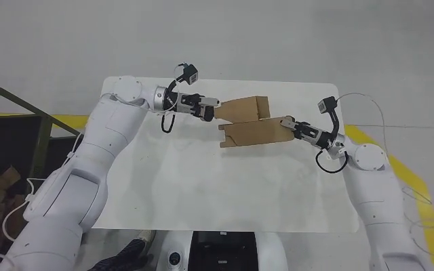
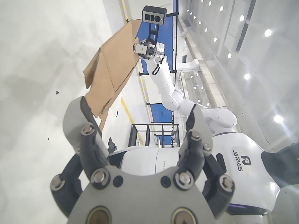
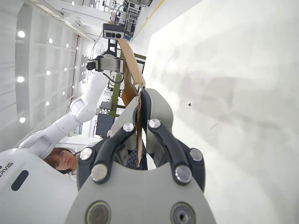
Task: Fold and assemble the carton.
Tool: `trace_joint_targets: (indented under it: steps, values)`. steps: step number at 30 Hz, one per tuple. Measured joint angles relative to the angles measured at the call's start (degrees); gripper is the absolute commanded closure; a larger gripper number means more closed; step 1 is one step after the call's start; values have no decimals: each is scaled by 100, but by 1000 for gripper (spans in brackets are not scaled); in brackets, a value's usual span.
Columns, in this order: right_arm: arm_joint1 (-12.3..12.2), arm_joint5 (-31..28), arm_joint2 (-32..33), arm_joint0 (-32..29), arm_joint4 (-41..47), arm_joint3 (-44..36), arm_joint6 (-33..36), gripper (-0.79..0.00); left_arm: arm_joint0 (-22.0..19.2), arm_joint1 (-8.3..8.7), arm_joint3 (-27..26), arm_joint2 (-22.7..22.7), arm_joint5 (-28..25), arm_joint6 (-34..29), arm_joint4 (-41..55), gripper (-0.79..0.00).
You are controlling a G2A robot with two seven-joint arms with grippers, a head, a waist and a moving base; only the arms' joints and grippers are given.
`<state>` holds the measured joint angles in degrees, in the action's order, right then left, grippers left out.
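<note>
Over the far half of the white rectangular table point(image 1: 203, 196), lifted off its top, a brown corrugated cardboard carton point(image 1: 256, 131) is held in the air. It's half-opened at best, nowhere near boxy. From above, two long panels can be made out, joined along a crease. The shorter one sits toward the table's far edge and the longer one nearer the table's middle, with a notched flap cut into one end. It's plain brown all over, and the fold lines running across the carton point(image 2: 112, 71) are seen best from the left wrist.

The right gripper point(image 1: 289, 124) is clamped on the carton's end toward the table's right side. Seen from its own wrist, the wavy corrugated edge is pinched tight between the pads of the right gripper point(image 3: 141, 95). The left gripper point(image 1: 214, 108) is parked at the carton's other end, toward the table's left side. Its fingers are spread wide apart and nothing is gripped by the left gripper point(image 2: 137, 103). One finger is right by a carton corner, but whether it's touching can't be told.
</note>
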<state>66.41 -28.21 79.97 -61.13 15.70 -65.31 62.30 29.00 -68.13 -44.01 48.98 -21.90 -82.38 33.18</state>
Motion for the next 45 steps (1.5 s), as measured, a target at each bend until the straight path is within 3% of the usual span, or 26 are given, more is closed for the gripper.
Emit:
trace_joint_targets:
  steps: [17, 45]
  values:
    - [-62, 495, 38, -501, 564, -694, -167, 0, 294, 31, -222, 277, -16, 270, 134, -785]
    - [-78, 538, -255, -547, 378, -651, -742, 0, 318, -33, -496, 477, 41, 249, 309, -785]
